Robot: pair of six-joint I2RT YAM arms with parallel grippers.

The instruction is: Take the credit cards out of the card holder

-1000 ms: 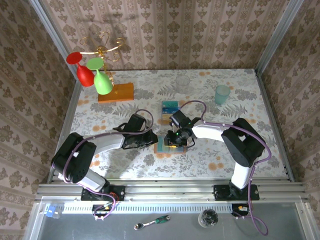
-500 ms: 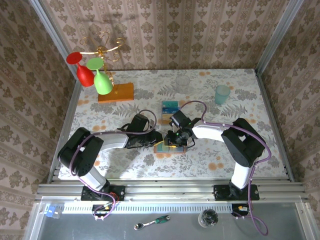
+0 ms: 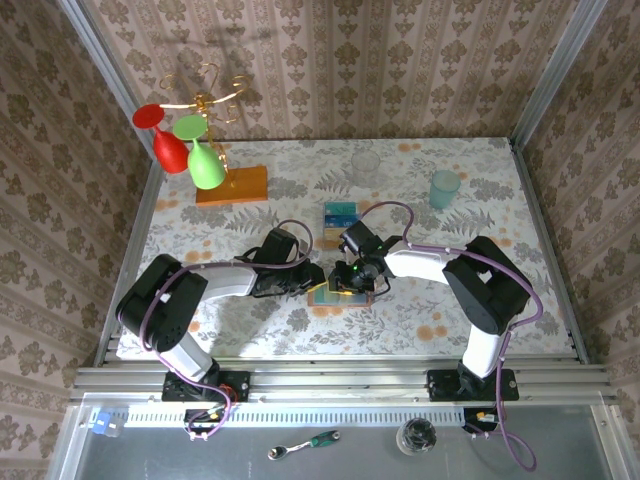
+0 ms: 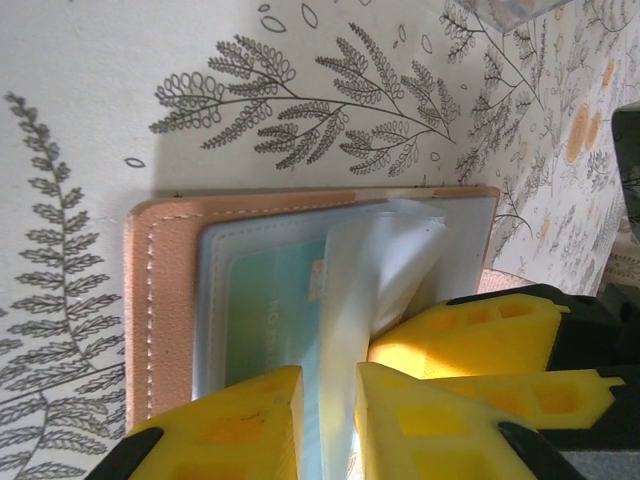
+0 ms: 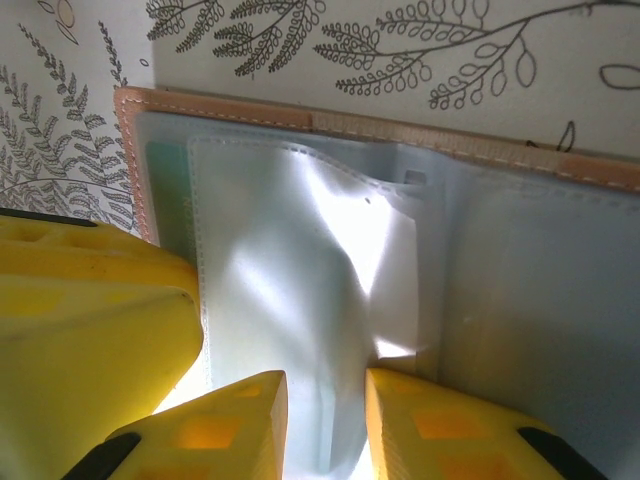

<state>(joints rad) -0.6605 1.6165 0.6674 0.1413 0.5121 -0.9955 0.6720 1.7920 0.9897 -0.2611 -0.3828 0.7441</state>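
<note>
The card holder (image 3: 324, 298) lies open on the table between my two grippers; its tan rim (image 4: 160, 300) frames clear pockets. One teal credit card (image 4: 270, 310) sits inside a pocket. More credit cards (image 3: 341, 213), blue and teal, lie stacked on the table behind. A clear sleeve (image 4: 385, 255) stands up from the holder. My right gripper (image 5: 325, 430) is part open, with its jaws on either side of this sleeve (image 5: 300, 260). My left gripper (image 4: 330, 420) straddles the same sleeve's edge with its jaws narrowly apart. In the overhead view the left gripper (image 3: 312, 282) and right gripper (image 3: 350, 285) almost touch.
An orange wooden slab (image 3: 233, 185) with a gold stand of coloured glasses stands at the back left. A clear glass (image 3: 365, 162) and a teal cup (image 3: 445, 187) stand at the back. Patterned walls close in three sides.
My left gripper has slid right up to the holder and its jaws have parted a little. The right gripper has stayed in place at the sleeve.
</note>
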